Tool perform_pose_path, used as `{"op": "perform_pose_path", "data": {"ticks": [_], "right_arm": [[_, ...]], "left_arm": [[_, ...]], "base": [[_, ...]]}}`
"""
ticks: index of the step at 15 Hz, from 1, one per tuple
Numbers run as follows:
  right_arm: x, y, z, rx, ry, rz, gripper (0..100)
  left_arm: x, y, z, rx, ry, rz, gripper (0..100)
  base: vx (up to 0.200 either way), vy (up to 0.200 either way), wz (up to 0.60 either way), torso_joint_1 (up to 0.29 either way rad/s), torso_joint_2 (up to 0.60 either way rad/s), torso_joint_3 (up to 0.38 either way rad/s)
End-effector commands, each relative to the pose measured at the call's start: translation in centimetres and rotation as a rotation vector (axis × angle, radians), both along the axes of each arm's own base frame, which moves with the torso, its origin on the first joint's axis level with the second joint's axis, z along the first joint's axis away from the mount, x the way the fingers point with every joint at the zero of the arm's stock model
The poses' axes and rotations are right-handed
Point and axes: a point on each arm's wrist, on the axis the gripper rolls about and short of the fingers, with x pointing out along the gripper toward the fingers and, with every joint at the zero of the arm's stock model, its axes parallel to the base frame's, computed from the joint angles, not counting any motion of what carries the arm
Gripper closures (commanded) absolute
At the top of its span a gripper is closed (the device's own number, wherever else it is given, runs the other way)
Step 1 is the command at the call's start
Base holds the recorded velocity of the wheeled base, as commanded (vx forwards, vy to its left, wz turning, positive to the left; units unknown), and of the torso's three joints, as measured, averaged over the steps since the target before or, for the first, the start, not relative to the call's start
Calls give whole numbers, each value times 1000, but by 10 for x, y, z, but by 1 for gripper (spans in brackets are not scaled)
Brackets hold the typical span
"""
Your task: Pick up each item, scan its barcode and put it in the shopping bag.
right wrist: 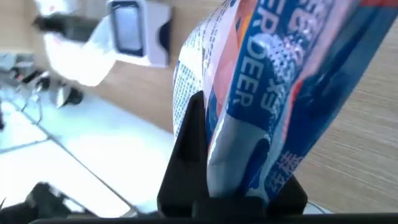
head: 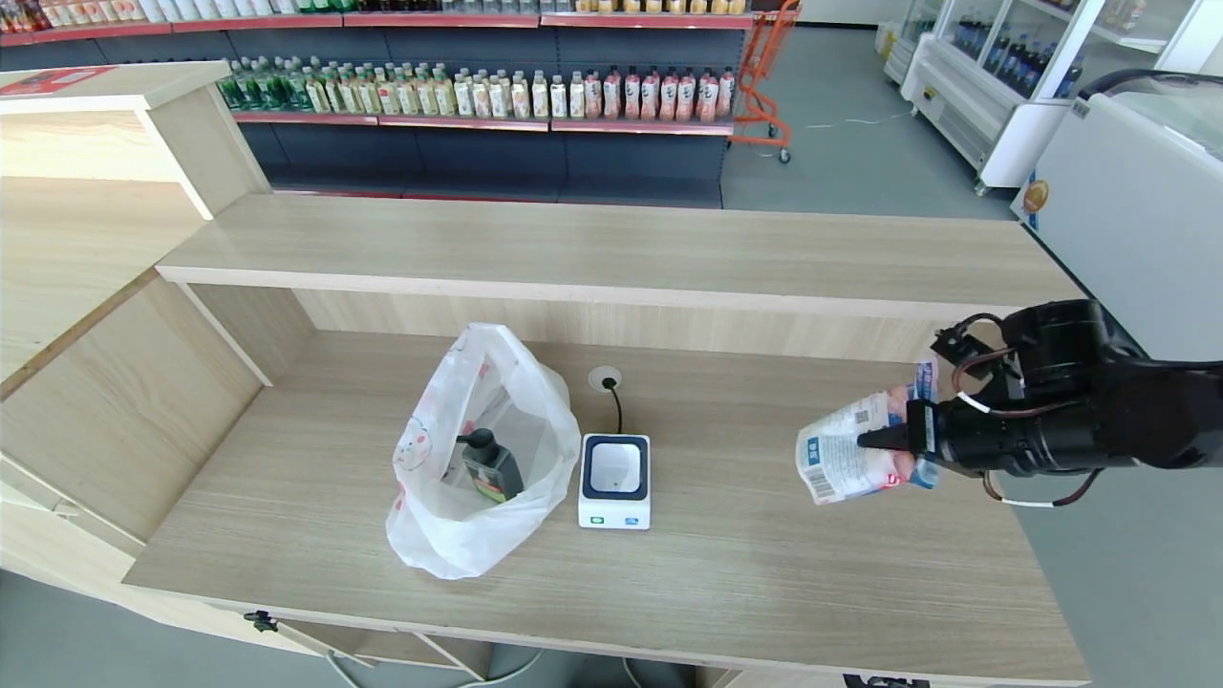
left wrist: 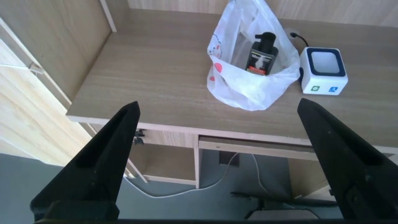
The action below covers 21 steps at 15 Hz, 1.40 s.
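My right gripper (head: 908, 444) is shut on a white and blue snack packet (head: 850, 449), held in the air over the counter's right side, right of the scanner (head: 614, 481). The packet (right wrist: 261, 93) has a barcode on its near end. The white scanner with a dark blue rim sits mid-counter beside the white plastic shopping bag (head: 459, 516). The bag stands open with a dark pump bottle (head: 490, 465) inside. My left gripper (left wrist: 217, 155) hangs open, off the counter's front edge, well away from the bag (left wrist: 249, 90) and scanner (left wrist: 324, 70).
The wooden counter (head: 726, 573) has a raised back ledge (head: 611, 248) and a side wall on the left. The scanner's cable runs to a grommet (head: 605, 378) behind it. Shop shelves with bottles and white freezers stand beyond the counter.
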Motion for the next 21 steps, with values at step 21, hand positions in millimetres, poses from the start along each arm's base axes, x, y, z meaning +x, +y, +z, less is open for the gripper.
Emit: {"op": "perform_pose_path", "data": {"ticks": [21], "right_arm": [[-116, 85, 30, 152, -158, 722, 100]], "left_arm": [[0, 0, 0, 0, -1, 0, 0]], "base": [[0, 0, 0, 0, 0, 0]]}}
